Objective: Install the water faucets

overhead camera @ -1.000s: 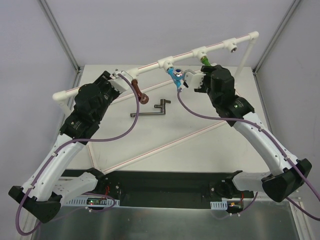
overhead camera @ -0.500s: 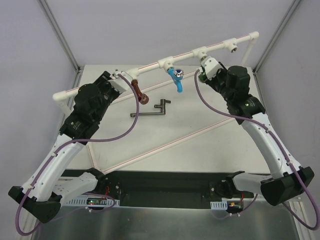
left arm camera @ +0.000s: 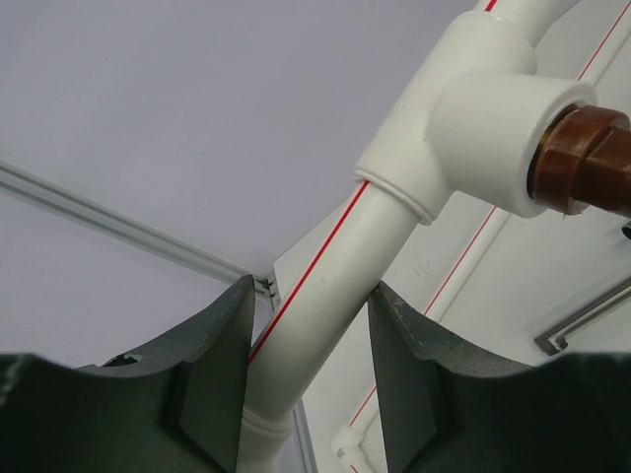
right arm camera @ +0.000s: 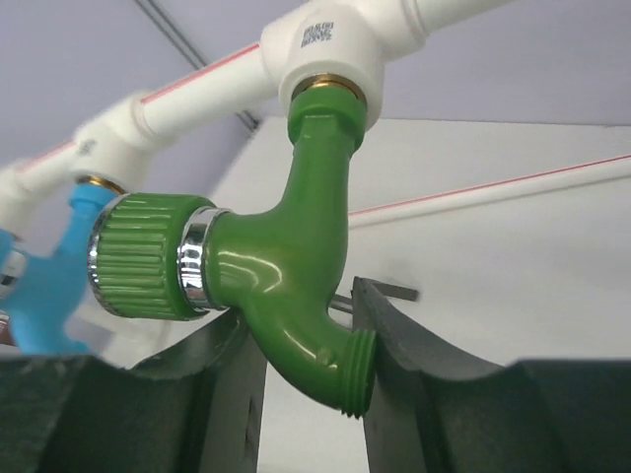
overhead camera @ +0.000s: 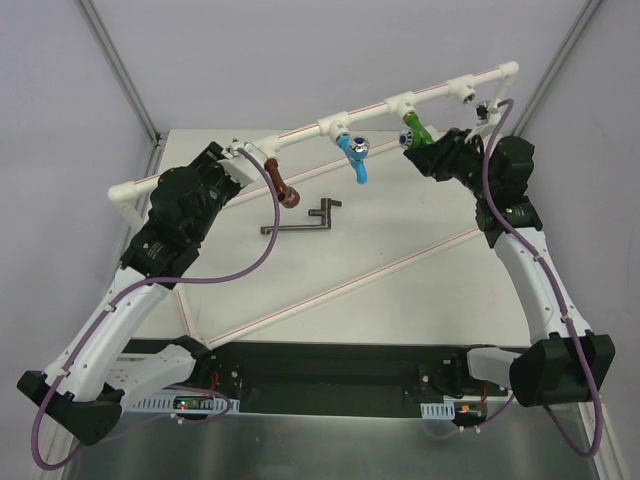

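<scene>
The green faucet [right arm camera: 286, 256]: probably rigid, light, slick. Jaws of right gripper [right arm camera: 306, 345] hold its spout; left gripper [left arm camera: 311, 365] jaws clamp pipe [left arm camera: 325, 286].

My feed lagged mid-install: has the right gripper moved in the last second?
Yes. The right gripper shifted slightly and turned at the green faucet, its fingers now either side of it.

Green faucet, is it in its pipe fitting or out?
In. The green faucet hangs with its neck seated in the white tee, its spout between the fingers of the right gripper.
</scene>
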Controlling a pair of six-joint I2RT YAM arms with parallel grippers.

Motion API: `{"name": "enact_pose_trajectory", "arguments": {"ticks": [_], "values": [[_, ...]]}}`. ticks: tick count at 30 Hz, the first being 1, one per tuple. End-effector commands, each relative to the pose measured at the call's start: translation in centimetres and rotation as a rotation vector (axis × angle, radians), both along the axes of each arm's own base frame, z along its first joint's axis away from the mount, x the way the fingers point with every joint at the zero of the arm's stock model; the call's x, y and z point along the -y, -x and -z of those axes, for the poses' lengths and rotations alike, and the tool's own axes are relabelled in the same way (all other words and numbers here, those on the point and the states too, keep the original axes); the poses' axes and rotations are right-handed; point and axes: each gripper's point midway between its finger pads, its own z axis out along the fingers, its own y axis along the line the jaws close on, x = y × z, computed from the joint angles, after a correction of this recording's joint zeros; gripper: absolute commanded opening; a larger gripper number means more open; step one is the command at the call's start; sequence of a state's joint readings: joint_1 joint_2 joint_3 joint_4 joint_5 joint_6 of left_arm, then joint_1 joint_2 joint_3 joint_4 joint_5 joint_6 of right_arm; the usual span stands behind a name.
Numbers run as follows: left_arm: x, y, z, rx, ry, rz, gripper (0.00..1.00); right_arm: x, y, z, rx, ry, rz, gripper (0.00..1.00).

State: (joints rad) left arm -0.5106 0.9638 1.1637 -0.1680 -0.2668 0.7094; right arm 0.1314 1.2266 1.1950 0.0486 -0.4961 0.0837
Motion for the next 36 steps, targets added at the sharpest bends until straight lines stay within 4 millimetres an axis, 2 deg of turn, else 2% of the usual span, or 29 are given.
{"name": "enact_pose_trajectory", "arguments": {"ticks": [1,2,3,5,6,10,14,17,20,21,23,24,26,27,30,33,36], "values": [[0.4,0.7,6.2,-0.217,0.032,-0.017,0.0,1.6,-2.3,-4.3,-0.087,-0.554,0.046,0.02],[0.4,0.8,6.1,-0.215,0.033,-0.017,0.0,1.5,-2.5,-5.1,-0.06,-0.616,0.023,0.02],[0.4,0.7,6.2,-0.216,0.03,-0.017,0.0,1.4,-2.5,-4.3,-0.125,-0.71,0.017,0.02],[0.4,0.7,6.2,-0.216,0.032,-0.019,0.0,1.5,-2.8,-5.1,-0.112,-0.819,-0.007,0.02],[0.4,0.7,6.2,-0.217,0.032,-0.017,0.0,1.6,-3.0,-4.2,-0.142,-0.865,-0.003,0.02],[0.4,0.7,6.2,-0.216,0.032,-0.017,0.0,2.2,-3.2,-4.7,-0.202,-1.092,-0.034,0.02],[0.4,0.7,6.2,-0.217,0.03,-0.017,0.0,2.6,-3.3,-5.3,-0.166,-1.157,-0.066,0.02],[0.4,0.7,6.3,-0.219,0.029,-0.019,0.0,2.2,-3.0,-5.7,-0.133,-1.086,-0.081,0.02],[0.4,0.7,6.2,-0.217,0.028,-0.018,0.0,1.8,-2.6,-5.7,-0.124,-1.022,-0.084,0.18],[0.4,0.7,6.3,-0.218,0.027,-0.018,0.0,1.7,-2.6,-5.5,-0.106,-0.987,-0.075,0.33],[0.4,0.7,6.2,-0.217,0.029,-0.018,0.0,1.6,-2.2,-5.4,-0.106,-0.942,-0.068,0.44],[0.4,0.7,6.2,-0.217,0.028,-0.018,0.0,1.6,-2.2,-5.3,-0.092,-0.91,-0.062,0.55],[0.4,0.7,6.3,-0.218,0.027,-0.017,0.0,1.5,-1.7,-5.3,-0.092,-0.872,-0.062,0.66],[0.4,0.7,6.2,-0.217,0.028,-0.017,0.0,1.5,-1.7,-5.3,-0.088,-0.856,-0.06,0.76],[0.5,0.7,6.2,-0.217,0.028,-0.015,0.0,1.5,-1.2,-5.4,-0.071,-0.794,-0.057,0.87],[0.5,0.8,6.2,-0.217,0.031,-0.014,0.0,1.6,-0.6,-5.4,-0.049,-0.728,-0.05,0.94],[0.5,0.8,6.1,-0.214,0.032,-0.014,0.0,1.9,0.0,-5.7,-0.018,-0.659,-0.033,0.97]]}}
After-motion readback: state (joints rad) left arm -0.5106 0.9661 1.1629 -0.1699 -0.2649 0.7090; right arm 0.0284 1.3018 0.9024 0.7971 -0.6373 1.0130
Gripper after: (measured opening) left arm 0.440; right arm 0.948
